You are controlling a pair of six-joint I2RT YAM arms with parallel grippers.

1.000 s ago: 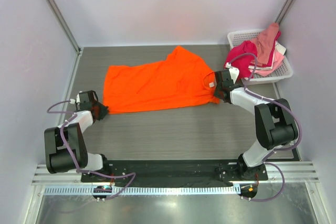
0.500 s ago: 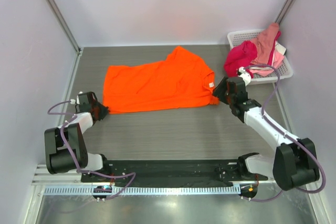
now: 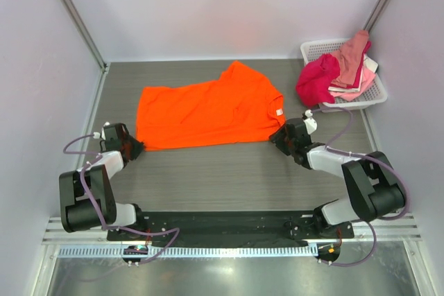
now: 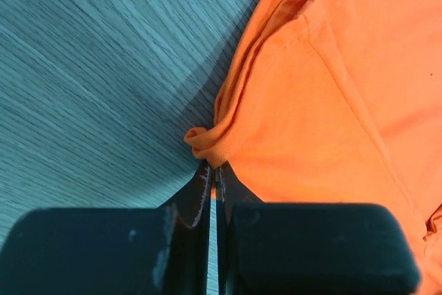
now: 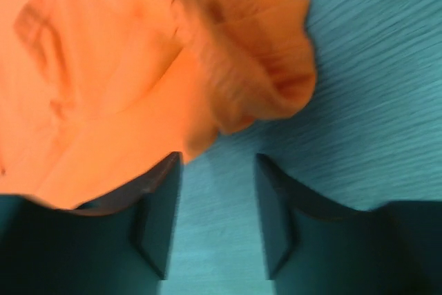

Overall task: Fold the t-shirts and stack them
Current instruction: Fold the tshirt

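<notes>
The orange t-shirt lies spread on the table; left gripper pinches its corner thinly and may slip; right gripper, jaws parted, seemingly empty in the blur, could miss the bunched edge.

Near left, the left arm sits tucked low, its left pincer clamped tight on the orange t-shirt corner. The right arm lies low, right pincer jaws standing apart.
</notes>
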